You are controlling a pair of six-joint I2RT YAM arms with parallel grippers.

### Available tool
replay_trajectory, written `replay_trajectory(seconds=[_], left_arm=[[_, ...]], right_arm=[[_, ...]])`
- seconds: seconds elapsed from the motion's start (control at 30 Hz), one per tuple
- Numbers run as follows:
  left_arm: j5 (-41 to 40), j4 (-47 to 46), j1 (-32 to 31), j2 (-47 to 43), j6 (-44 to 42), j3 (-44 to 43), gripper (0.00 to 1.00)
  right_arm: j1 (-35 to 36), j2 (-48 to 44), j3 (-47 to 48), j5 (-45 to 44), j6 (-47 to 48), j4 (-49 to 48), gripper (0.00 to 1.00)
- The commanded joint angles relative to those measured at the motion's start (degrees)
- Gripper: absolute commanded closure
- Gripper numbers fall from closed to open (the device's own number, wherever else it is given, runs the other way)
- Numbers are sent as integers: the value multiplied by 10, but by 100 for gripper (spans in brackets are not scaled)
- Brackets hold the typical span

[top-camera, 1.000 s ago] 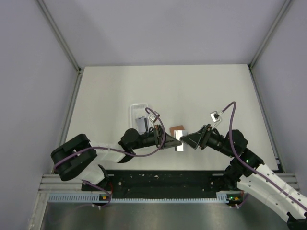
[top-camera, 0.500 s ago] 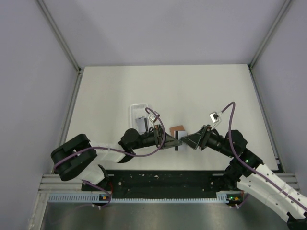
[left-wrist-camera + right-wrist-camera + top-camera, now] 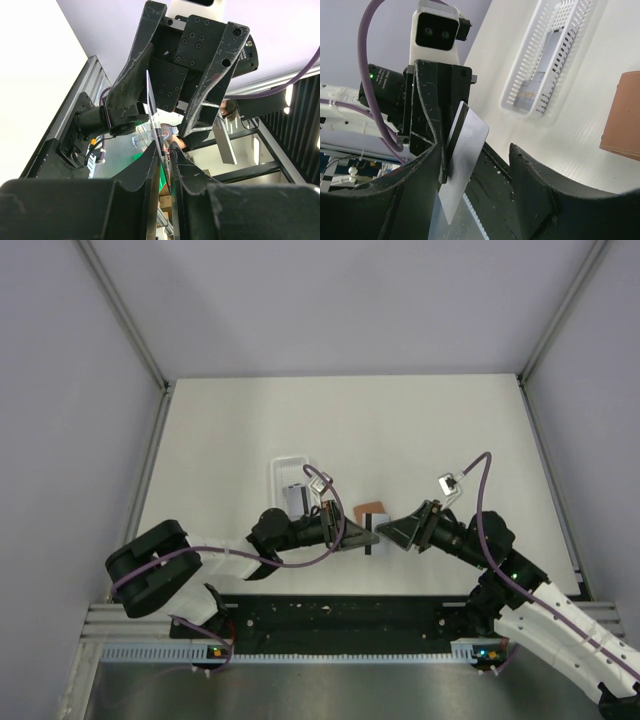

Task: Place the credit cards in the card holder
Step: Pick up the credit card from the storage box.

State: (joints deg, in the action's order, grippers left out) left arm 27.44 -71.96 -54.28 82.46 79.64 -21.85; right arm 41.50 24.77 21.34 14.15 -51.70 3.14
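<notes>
Credit card (image 3: 465, 150) shows its broad striped side mid-frame; left gripper (image 3: 358, 537) clamps it, right gripper (image 3: 388, 533) gapes around it, so early release would drop it.

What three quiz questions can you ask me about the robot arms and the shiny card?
1. Fill in: the right gripper has its jaws ____.
2. Which gripper's jaws are shut on the credit card? A left gripper, B right gripper.
3. True or false: the card holder lies outside the white tray.
Key: 1 open; 2 A; 3 true.
</notes>
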Motion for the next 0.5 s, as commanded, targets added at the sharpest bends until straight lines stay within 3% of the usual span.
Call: replay_trajectory(seconds=[0.0,0.47], left_arm=[[7,-25,1,-21,-11,-7,82],[10,-26,1,-20,-16,-16,82]], right_arm=[[0,5,0,-11,-6,-3,44],[0,26,-6,13,-14,-24,48]])
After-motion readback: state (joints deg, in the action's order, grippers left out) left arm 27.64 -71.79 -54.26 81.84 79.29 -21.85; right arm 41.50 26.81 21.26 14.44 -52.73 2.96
